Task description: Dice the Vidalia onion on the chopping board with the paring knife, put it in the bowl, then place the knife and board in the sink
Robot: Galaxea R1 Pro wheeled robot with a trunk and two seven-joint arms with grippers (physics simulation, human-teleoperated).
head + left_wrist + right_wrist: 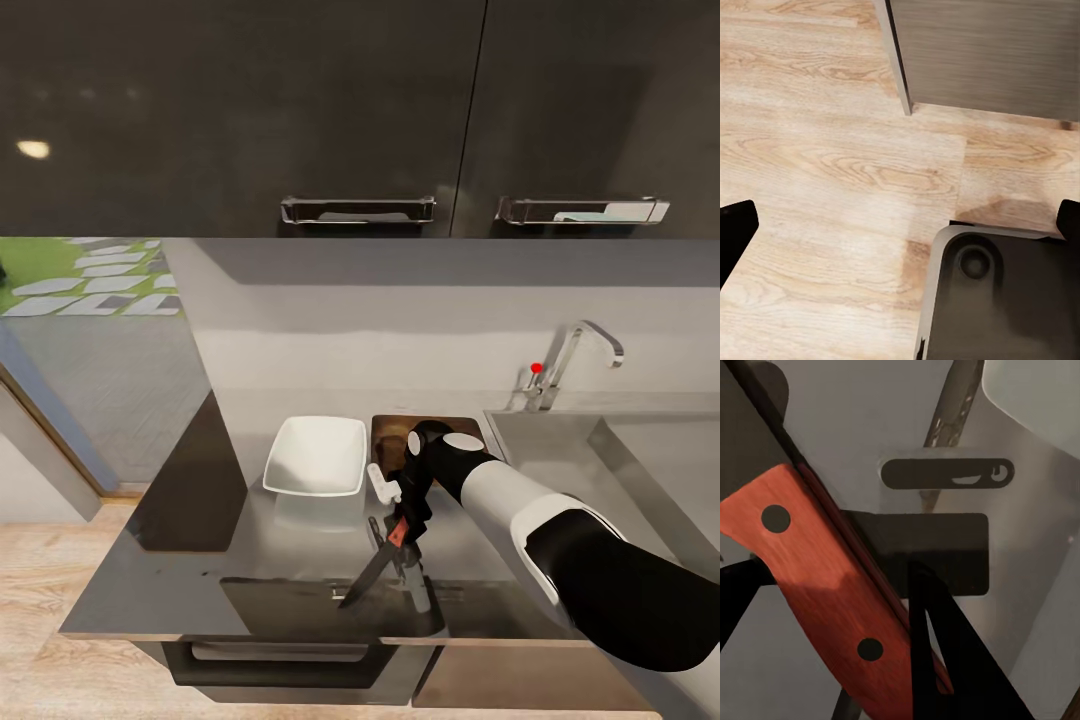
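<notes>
knife in the right jaws, above the desk's front edge

my right gripper [402, 540] has its jaws closed on the paring knife [385, 560], clamped across the reddish handle [832, 607]; in the right wrist view the dark fingers [937, 645] press either side of the riveted handle. the dark blade slants down and towards the front left, its tip low over the glossy grey desk [300, 560], and i can't tell whether it touches. i judge i'm holding it by the handle so the blade stays free for cutting or for carrying across to the sink.

just behind the gripper, the right arm covers most of the chopping board [395, 428]; only its far end shows, lying flat on the desk. touching or just beside its left edge sits the white bowl [317, 455], which looks empty. the sink [640, 450] lies to the right of the board, with the faucet [565, 365] and its red knob behind. i see no onion from here, whole or diced, so i can't say how far the dicing stands.

my left gripper [900, 225] hangs low over the wooden floor [832, 150], parked out of the way; its dark fingertips sit at opposite edges of the left wrist view, so the jaws are wide open and hold nothing.
</notes>
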